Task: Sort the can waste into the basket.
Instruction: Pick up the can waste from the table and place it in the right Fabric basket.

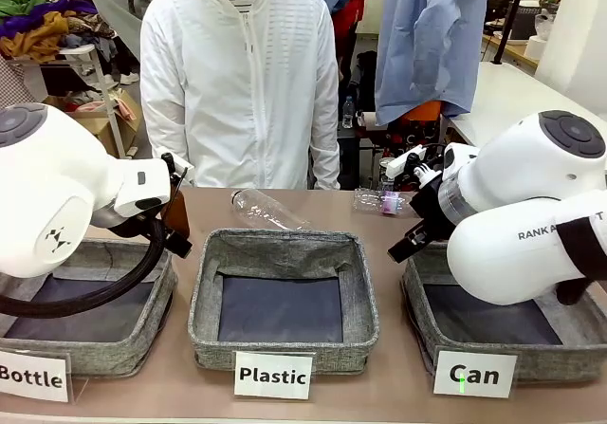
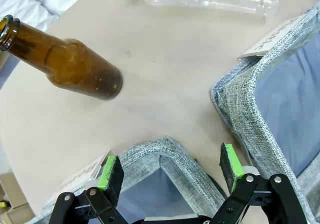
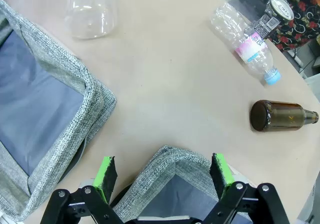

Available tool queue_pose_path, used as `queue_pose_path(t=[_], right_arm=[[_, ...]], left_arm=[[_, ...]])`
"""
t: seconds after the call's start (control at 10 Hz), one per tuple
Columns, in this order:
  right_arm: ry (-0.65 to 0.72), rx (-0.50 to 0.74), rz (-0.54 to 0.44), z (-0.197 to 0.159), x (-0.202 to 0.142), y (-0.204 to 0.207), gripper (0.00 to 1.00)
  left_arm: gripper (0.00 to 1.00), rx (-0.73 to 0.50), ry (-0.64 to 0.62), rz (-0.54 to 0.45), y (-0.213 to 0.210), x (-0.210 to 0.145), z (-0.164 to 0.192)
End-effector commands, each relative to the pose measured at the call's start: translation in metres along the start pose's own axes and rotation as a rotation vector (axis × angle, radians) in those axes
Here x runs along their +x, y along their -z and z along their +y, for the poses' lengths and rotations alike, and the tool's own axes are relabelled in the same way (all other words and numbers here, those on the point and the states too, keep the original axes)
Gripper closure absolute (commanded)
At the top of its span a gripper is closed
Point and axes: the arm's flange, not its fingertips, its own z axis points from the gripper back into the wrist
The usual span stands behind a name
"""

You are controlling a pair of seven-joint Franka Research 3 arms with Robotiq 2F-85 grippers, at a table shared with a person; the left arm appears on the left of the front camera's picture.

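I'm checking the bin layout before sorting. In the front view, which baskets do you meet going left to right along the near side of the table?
basket carded "Bottle" → basket carded "Plastic" → basket carded "Can"

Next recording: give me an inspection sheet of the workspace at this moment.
Surface: tan table, smooth, dry-looking.
Job's things: can, silver-topped, apparently upright at the table's edge; Can basket, floor bare where visible.
Clutter: clear plastic bottle and pink-labelled bottle, both lying; brown bottle upright; second brown bottle lying.
Grippers: left gripper open, empty; right gripper open, empty, above the Can basket's corner.
Cables: black cable loops over the Bottle basket.
Surroundings: person in white jacket opposite; clothing behind.
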Motion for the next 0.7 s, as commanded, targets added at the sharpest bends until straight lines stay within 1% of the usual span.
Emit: queue_pose_path(t=[0.0,0.5,0.6], right_arm=[[0.001,0.0,0.0,0.0,0.0,0.0,0.0],[0.0,0.0,0.0,0.0,0.0,0.0,0.0],[0.022,0.056,-0.031,-0.002,0.006,-0.026,0.0]], left_arm=[[0.0,0.0,0.0,0.0,0.0,0.0,0.0],[0.0,0.0,0.0,0.0,0.0,0.0,0.0],[0.0,-0.024,0.002,-0.042,-0.03,0.001,0.001]])
